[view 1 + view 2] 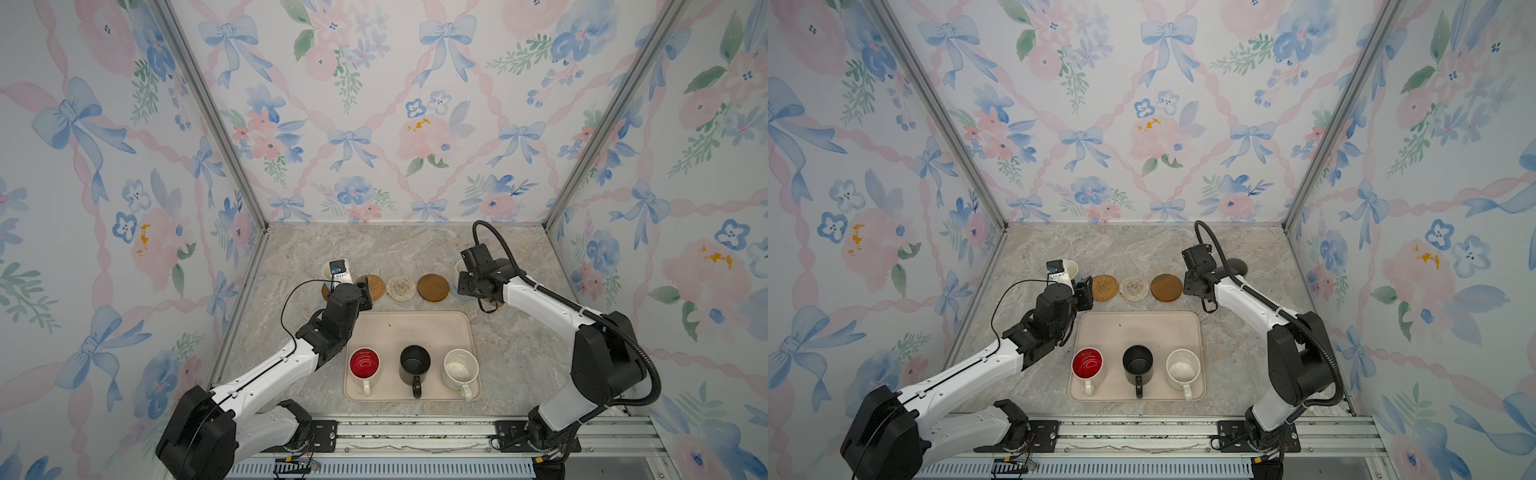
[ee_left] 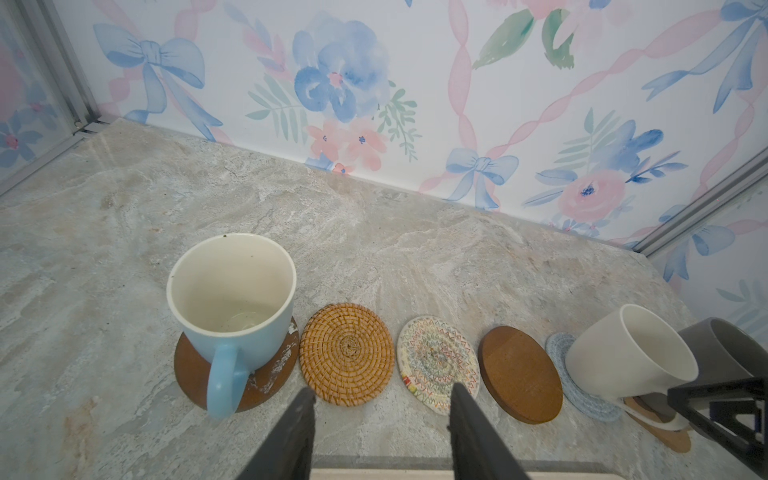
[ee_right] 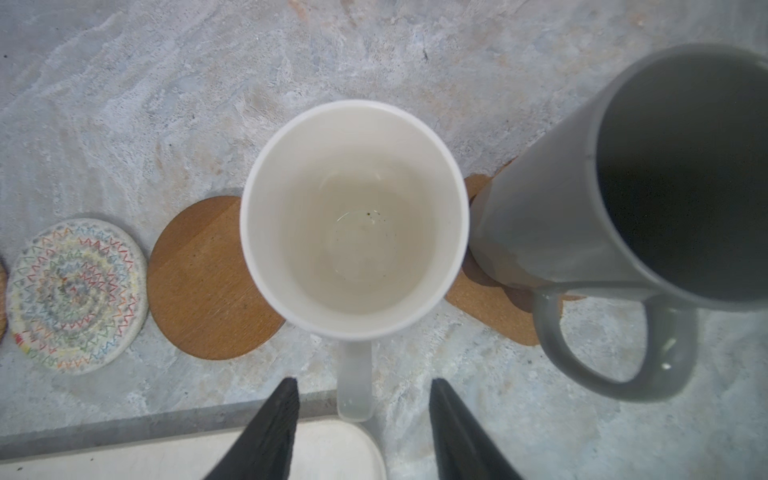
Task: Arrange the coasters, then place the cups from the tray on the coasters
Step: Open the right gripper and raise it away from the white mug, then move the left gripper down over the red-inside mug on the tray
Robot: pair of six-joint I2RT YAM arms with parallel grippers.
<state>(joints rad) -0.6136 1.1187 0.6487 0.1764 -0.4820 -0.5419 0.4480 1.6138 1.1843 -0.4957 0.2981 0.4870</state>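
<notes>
My right claw point(image 3: 362, 382), spread astride the handle of the cream mug point(image 3: 353, 216), could hook it retreating, bumping the grey mug point(image 3: 552, 216).

In both top views the left arm point(image 1: 340, 307) covers most of the light blue mug point(image 1: 326, 269) and its brown disc point(image 1: 324, 291). The right arm point(image 1: 486, 278) hides nearly all of the cream mug point(image 2: 615, 353) and the blue-grey coaster point(image 1: 454, 292). The right wrist view's edge cuts off the grey mug point(image 3: 602, 187).
</notes>
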